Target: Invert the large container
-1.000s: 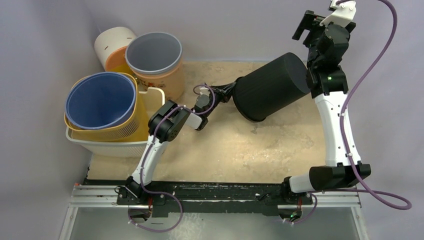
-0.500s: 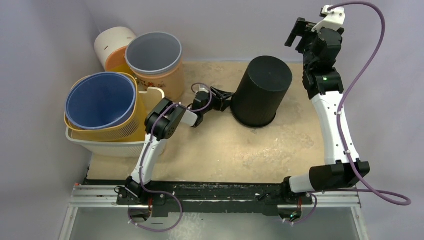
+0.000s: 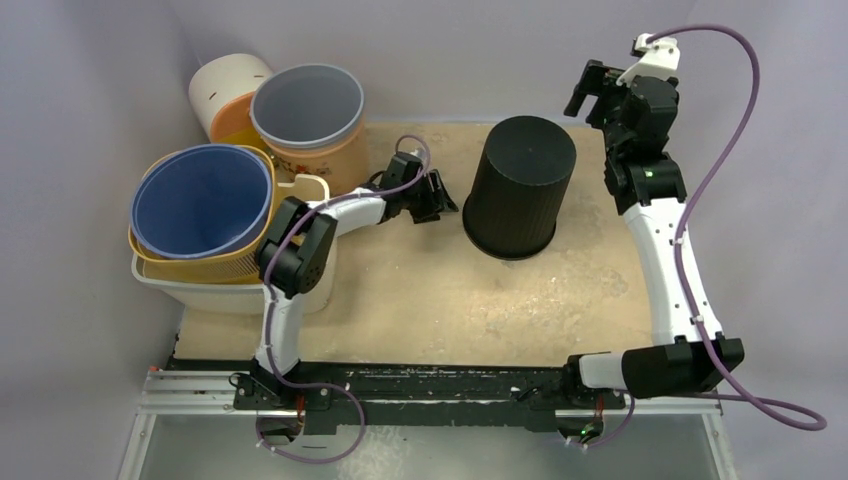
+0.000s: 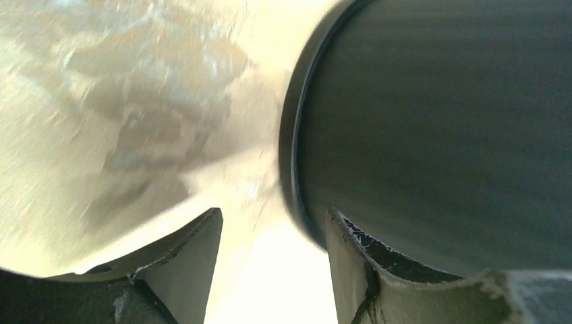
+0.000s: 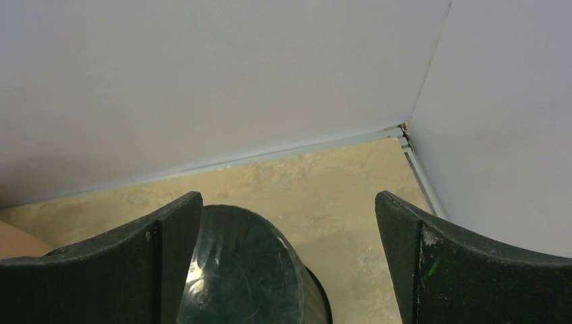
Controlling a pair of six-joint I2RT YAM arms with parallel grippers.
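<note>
The large container (image 3: 520, 190), a black plastic bin, stands mouth-down on the tan table (image 3: 450, 300) with its flat bottom up. My left gripper (image 3: 440, 203) is just to its left, open and a little apart from it. In the left wrist view the container's dark wall and rim (image 4: 438, 121) fill the right side, and my left gripper (image 4: 273, 216) holds nothing. My right gripper (image 3: 585, 95) hangs open above and to the right of the container. The right wrist view looks down on the container's shiny bottom (image 5: 243, 270) past the left finger, and my right gripper (image 5: 289, 199) is empty.
At the left stands a blue bin (image 3: 200, 200) nested in a yellow basket and a white one. Behind it are a grey-rimmed orange bucket (image 3: 308, 105) and a white-and-orange container (image 3: 228, 85). Walls close the back and right sides (image 5: 499, 101).
The container has gone from tilted, with my left gripper on its rim, to standing bottom-up. My left gripper has opened and drawn back to the left. The right gripper shifted left and lower.
</note>
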